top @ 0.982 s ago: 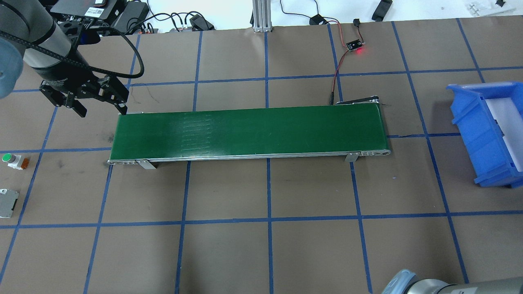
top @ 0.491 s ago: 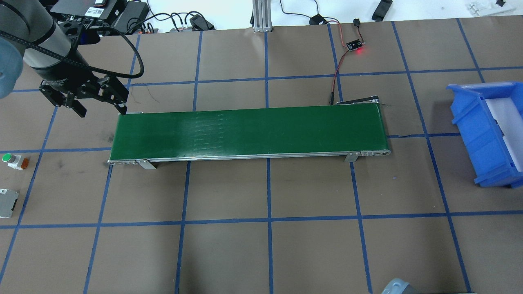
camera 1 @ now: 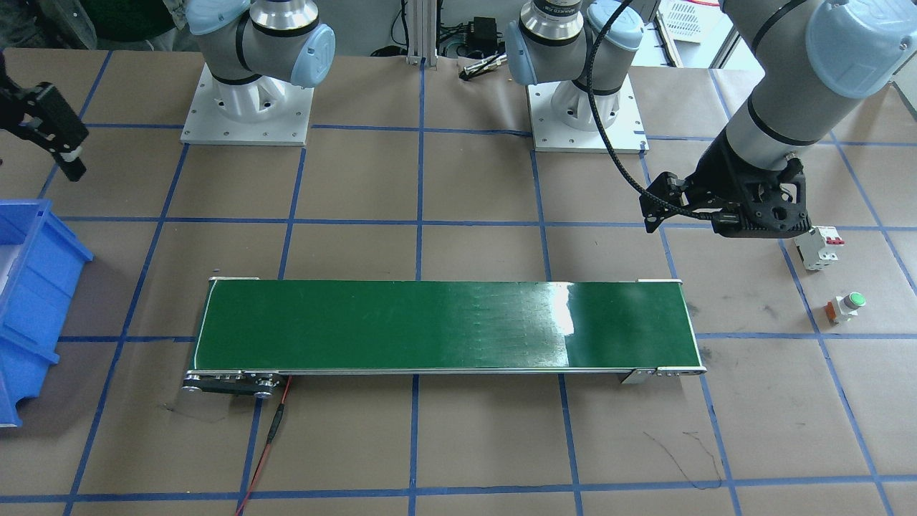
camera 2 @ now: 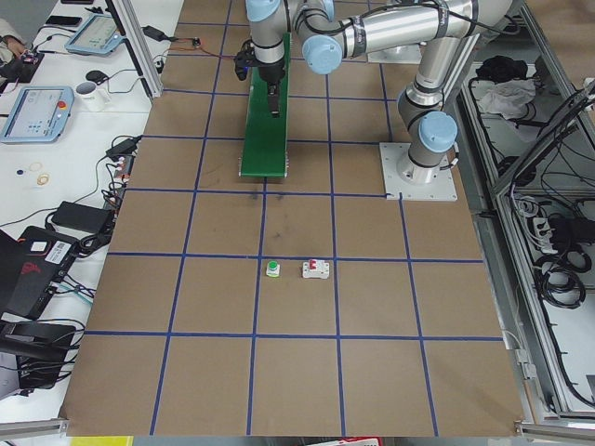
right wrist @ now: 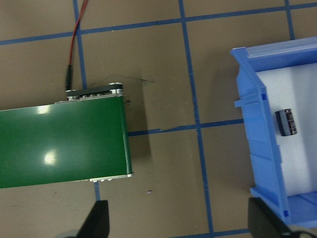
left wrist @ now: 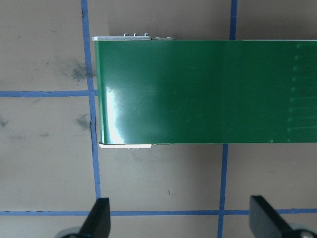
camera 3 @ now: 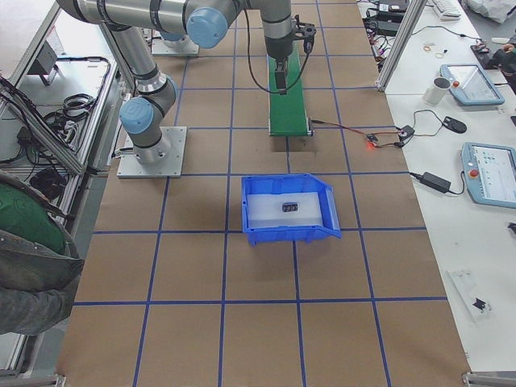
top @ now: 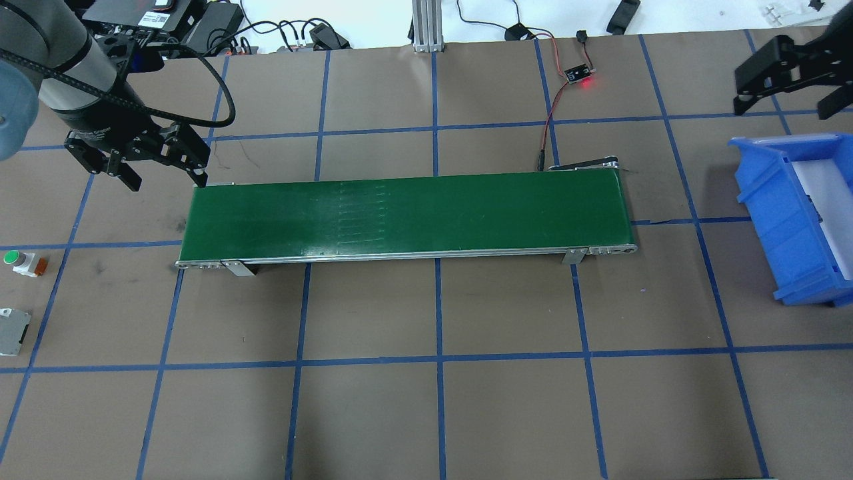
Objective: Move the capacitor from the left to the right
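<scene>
The capacitor (right wrist: pixel 286 122), a small dark cylinder, lies on the white floor of the blue bin (right wrist: pixel 255 148), and it also shows in the exterior right view (camera 3: pixel 289 207). My right gripper (top: pixel 783 107) hangs open and empty above the table just beyond the bin's far edge, between the bin and the belt's end in its wrist view (right wrist: pixel 181 220). My left gripper (top: pixel 166 180) is open and empty, hovering at the far left corner of the green conveyor belt (top: pixel 406 213). Its fingers (left wrist: pixel 101 215) frame bare table in front of the belt's left end.
A green-topped push button (top: pixel 20 261) and a white circuit breaker (top: pixel 13 330) sit at the table's left edge. A small sensor board with a red light (top: pixel 578 75) and its wire lie behind the belt. The blue bin (top: pixel 773 200) stands at the right edge.
My right arm has left the lower right corner, and its gripper now shows at the upper right by the bin. The belt's seam marks have shifted right. The left gripper has not moved.
</scene>
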{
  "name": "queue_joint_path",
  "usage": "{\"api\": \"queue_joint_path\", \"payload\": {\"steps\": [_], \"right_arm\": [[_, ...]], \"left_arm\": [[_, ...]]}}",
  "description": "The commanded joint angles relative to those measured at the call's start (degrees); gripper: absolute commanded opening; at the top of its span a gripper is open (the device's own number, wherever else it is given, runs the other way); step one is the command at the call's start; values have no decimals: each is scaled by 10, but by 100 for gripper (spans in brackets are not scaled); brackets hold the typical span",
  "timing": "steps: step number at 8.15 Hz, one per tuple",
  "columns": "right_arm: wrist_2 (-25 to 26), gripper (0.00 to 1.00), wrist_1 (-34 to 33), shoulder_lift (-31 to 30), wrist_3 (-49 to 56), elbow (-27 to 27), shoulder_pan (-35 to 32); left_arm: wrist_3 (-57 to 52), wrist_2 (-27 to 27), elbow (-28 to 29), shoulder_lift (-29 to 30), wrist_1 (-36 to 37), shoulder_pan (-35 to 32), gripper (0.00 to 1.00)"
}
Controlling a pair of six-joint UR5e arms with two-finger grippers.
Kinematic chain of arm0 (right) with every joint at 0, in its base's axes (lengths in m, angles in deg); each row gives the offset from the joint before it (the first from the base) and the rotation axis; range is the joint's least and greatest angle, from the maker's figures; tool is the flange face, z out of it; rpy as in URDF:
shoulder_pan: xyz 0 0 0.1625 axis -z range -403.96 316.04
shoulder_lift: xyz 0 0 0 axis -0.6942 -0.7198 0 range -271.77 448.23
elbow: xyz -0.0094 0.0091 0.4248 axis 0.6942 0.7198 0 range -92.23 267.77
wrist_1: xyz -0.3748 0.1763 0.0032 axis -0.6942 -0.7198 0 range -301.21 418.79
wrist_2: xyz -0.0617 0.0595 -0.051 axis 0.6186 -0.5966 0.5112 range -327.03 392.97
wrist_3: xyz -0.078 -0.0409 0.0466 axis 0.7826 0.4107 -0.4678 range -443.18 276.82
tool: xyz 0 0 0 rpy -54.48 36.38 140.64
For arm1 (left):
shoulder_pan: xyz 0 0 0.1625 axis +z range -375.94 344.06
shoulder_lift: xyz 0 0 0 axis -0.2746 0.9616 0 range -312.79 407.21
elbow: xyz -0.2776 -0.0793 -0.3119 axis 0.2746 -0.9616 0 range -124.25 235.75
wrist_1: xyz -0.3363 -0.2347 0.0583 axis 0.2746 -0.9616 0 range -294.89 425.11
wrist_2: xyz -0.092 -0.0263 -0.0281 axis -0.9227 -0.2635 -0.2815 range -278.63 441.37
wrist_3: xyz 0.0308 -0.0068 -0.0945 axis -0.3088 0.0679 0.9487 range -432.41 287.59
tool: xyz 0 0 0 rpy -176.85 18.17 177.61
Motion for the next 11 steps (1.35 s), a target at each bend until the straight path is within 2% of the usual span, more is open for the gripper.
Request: {"api": "queue_joint_path", "payload": {"steps": [1,5,11], "right_arm": [[0,100,-5,6,-99,1,-109],[7,100,-4,11,-191,-9,-184],[9,100,-3,12,-203,-10,-188]], "left_arm": [[0,0,0,0,0,0,100],[0,0,0,0,0,0,100],[1,0,0,1,1,0,100]]}}
